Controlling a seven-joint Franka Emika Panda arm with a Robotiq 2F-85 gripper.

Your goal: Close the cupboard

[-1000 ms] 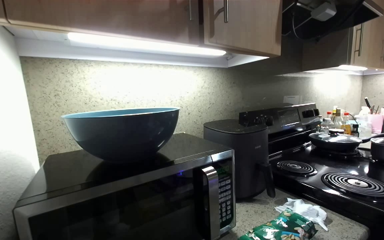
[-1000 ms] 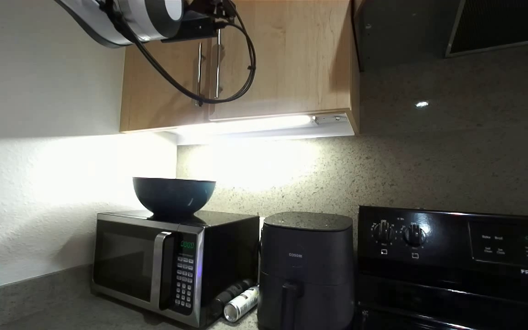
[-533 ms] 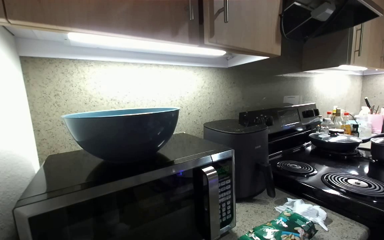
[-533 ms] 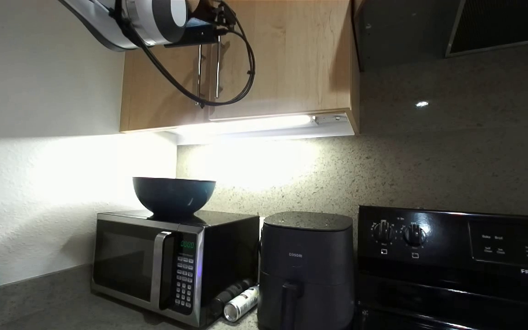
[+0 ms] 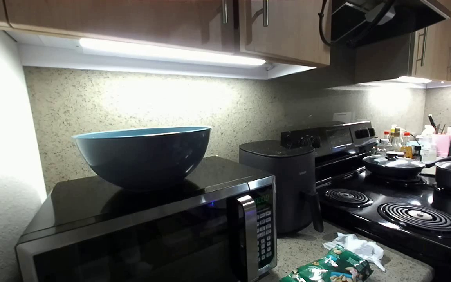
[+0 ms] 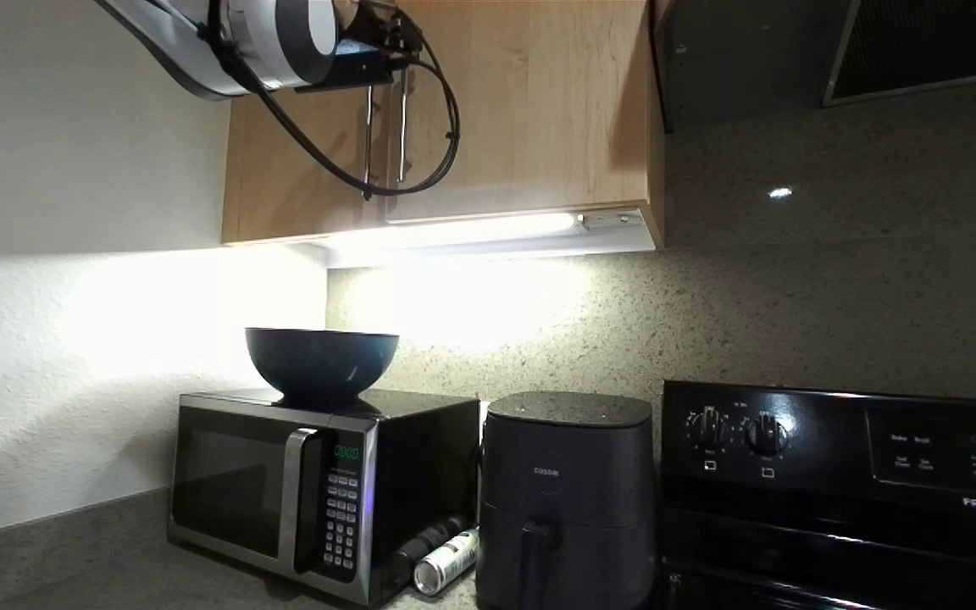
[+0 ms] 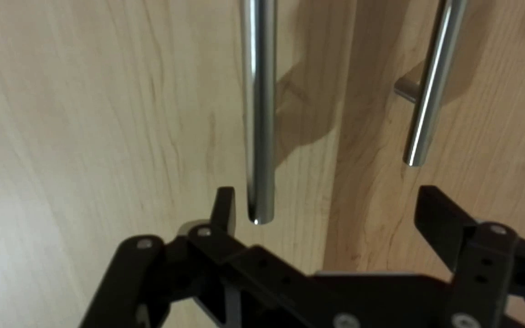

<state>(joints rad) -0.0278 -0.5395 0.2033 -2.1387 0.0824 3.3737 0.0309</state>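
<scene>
In both exterior views strip light (image 5: 170, 51) blows out wall (image 5: 163, 98) below; wrist view: shadow right of upper-center handle (image 7: 260, 109).

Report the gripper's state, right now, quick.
Robotiq gripper: open, jaws spread wide in front of the cupboard, holding nothing.

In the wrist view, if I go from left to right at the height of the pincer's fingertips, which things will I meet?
Left cupboard door, one finger of the pincer, silver bar handle, right cupboard door, other finger. The second handle ends above this line, so I leave it out.
</scene>
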